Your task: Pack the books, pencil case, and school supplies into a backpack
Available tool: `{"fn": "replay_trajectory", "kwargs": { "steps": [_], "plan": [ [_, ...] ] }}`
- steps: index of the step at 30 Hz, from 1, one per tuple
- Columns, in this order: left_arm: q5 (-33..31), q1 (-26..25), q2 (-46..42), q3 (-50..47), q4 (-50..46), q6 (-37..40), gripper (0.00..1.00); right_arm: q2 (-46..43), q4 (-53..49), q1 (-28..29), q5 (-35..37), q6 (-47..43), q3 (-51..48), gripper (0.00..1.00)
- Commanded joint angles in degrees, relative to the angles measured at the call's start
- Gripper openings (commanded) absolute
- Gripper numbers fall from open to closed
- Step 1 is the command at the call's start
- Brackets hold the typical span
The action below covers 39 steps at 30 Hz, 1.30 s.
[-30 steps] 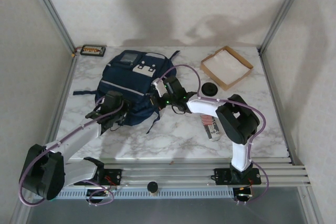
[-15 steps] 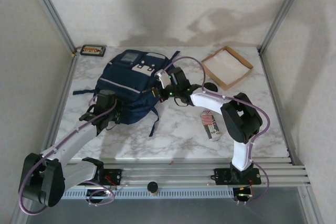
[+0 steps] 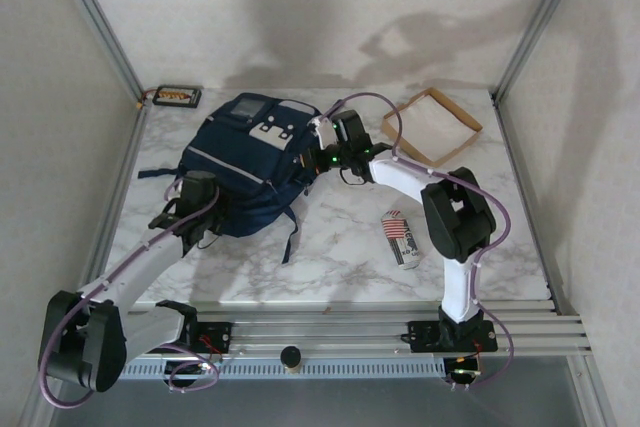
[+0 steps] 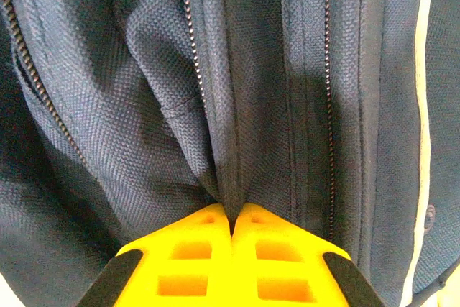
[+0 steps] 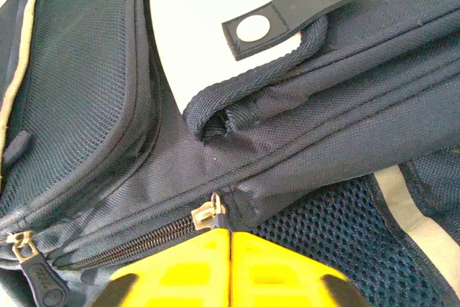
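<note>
Two pincers are at work, and both of yours are closed on the backpack (image 3: 245, 162). In the left wrist view, the left pincer (image 4: 231, 213) has its yellow fingers (image 4: 180, 264) pressed together on a raised fold of navy fabric, which bunches into the tips at lower centre. Zipper lines (image 4: 194, 48) run up the frame on either side of that fold, and a pale stripe (image 4: 422, 106) follows the right edge. In the right wrist view, the right pincer (image 5: 230, 234) is likewise shut, gripping the zipper pull (image 5: 208, 213) at lower centre, where the metal slider sits against the tips. A second zipper pull (image 5: 32, 271) hangs at lower left. Above are a white patch (image 5: 208, 34) and two dark tabs with white discs (image 5: 287, 5).

From the top view, the left pincer (image 3: 198, 205) holds the bag's lower left edge and the right pincer (image 3: 320, 152) its right side. The backpack lies flat, left of centre on the marble worktop (image 3: 340, 247). A striped pouch (image 3: 402, 239) lies to the lower right, apart from the bag. A cardboard tray (image 3: 432, 127) sits at upper right, and a dark flat box (image 3: 175, 97) at the far upper left corner.
</note>
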Motion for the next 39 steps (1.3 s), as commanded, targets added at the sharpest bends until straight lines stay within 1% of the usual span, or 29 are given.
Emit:
{"fn": "replay_trajectory", "kwargs": {
  "steps": [1, 2, 3, 6, 8, 10, 12, 14, 16, 19, 21, 25, 27, 29, 31, 35, 36, 39],
  "plan": [
    [-3.3, 1.6, -0.2, 1.7, -6.1, 4.9, 0.13, -4.3, -0.1, -1.6, 2.2, 5.5, -2.5, 0.32],
    [-2.9, 1.2, -0.9, 1.7, -6.0, 5.3, 0.18, -4.8, 0.2, -1.0, 1.4, 9.1, -3.1, 0.43],
    [-3.2, 0.8, -1.5, 2.0, -6.6, 5.7, 0.21, -5.0, 0.1, -0.3, 1.1, 11.9, -3.1, 0.48],
    [-4.5, 0.0, -2.7, 3.1, -9.3, 6.8, 0.29, -4.9, -1.3, 2.3, 3.6, 21.7, -2.4, 0.59],
    [-5.2, -0.9, -3.1, 3.9, -10.7, 7.3, 0.33, -3.6, -1.2, 4.5, 2.7, 26.0, -0.4, 0.62],
    [-6.0, -2.3, -3.2, 4.8, -12.1, 7.5, 0.36, -0.7, -4.8, 7.3, 4.6, 28.2, 4.6, 0.62],
    [-7.7, -3.9, -3.5, 5.6, -13.1, 7.6, 0.38, 2.7, -8.9, 8.9, 7.1, 29.9, 10.2, 0.62],
    [-7.7, -4.9, -3.8, 6.3, -13.0, 7.9, 0.39, 4.8, -9.5, 9.5, 7.9, 31.9, 13.4, 0.58],
    [-7.7, -5.6, -3.6, 6.9, -13.1, 8.3, 0.41, 5.9, -10.2, 10.2, 9.7, 33.1, 15.3, 0.57],
    [-7.4, -6.0, -3.2, 7.6, -12.5, 9.8, 0.42, 7.8, -11.6, 10.4, 11.6, 34.9, 17.1, 0.54],
    [-7.5, -6.1, -2.6, 8.2, -12.5, 10.6, 0.42, 9.0, -12.0, 10.5, 12.1, 35.3, 18.7, 0.51],
    [-6.7, -6.5, -1.5, 9.8, -12.8, 12.1, 0.44, 11.7, -14.8, 10.8, 13.9, 35.2, 22.5, 0.48],
    [-7.0, -6.9, -1.7, 10.3, -12.6, 12.6, 0.45, 12.2, -13.9, 10.8, 13.4, 35.2, 22.6, 0.41],
    [-5.9, -7.3, -1.8, 10.4, -11.4, 13.6, 0.47, 12.5, -14.0, 10.8, 12.4, 35.4, 24.0, 0.32],
    [-5.0, -8.0, -1.2, 11.3, -12.0, 14.3, 0.48, 11.0, -11.8, 10.8, 11.1, 36.4, 23.0, 0.2],
    [-5.7, -11.3, -0.7, 12.8, -13.0, 15.8, 0.48, 6.8, -7.7, 10.8, 8.8, 39.1, 19.3, 0.03],
    [-6.2, -12.2, -0.7, 12.8, -12.9, 15.9, 0.48, 5.8, -6.6, 10.8, 8.0, 40.0, 18.4, 0.0],
    [-6.0, -14.6, -0.7, 12.8, -11.9, 16.9, 0.48, 3.6, -4.4, 10.7, 6.2, 42.7, 17.1, 0.0]
  ]
}}
